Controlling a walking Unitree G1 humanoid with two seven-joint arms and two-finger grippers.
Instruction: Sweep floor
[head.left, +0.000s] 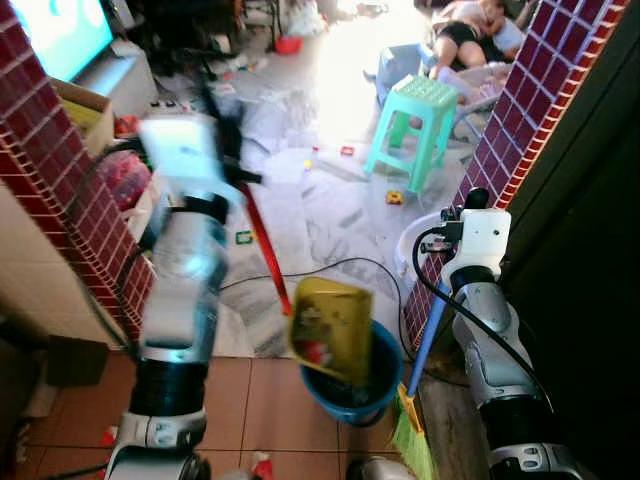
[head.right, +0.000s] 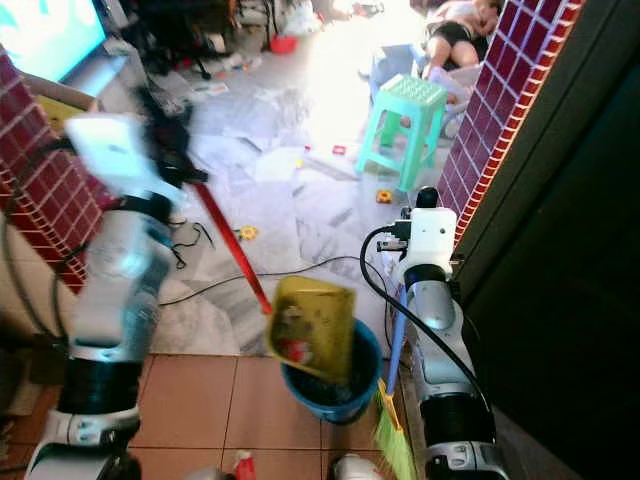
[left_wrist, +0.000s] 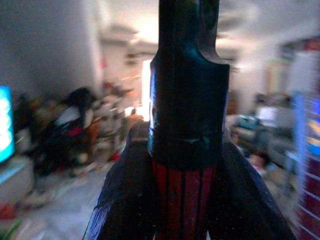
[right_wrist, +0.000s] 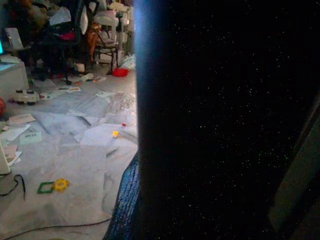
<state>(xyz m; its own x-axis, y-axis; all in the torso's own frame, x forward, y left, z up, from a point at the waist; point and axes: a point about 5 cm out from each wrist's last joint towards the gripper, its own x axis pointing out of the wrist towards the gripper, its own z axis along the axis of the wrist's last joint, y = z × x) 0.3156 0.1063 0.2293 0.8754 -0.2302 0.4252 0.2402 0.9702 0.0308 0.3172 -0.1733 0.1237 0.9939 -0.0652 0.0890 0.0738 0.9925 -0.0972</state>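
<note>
No brand, label or readable writing anywhere on the dustpan, the broom or the bucket.

Left tool (head.left: 232, 128), blurred, raised at the left brick pillar (head.left: 60, 160), pinching the top of the dustpan handle (head.left: 266, 248); in the left wrist view, black fingers (left_wrist: 125, 200) pressed against both sides of the ribbed red shaft below its dark cap (left_wrist: 187, 85). Handle long and thin, red, slanting from the tool down and to the right toward the pan. Dustpan (head.left: 330, 330) yellow-olive, tilted, with red and pale scraps in its lower corner, hanging over the far-left rim of the blue bucket (head.left: 385, 385). Bucket standing where the orange floor tiles (head.left: 250, 410) meet the pale marble floor (head.left: 330, 215).

Broom (head.left: 415, 410) with blue stick and green-and-yellow bristles, nearly upright, leaning slightly, bristles down on the floor just right of the bucket, beside the right brick pillar (head.left: 520, 130). Right tool (head.left: 476, 199) at the upper part of the blue stick; cannot tell whether spread or closed round it, dark shapes close up in the right wrist view.

Beyond: green plastic stool (head.left: 415, 125), black cable (head.left: 340, 265), scattered papers and small toys on the marble, a person lying at the far end of the floor.
</note>
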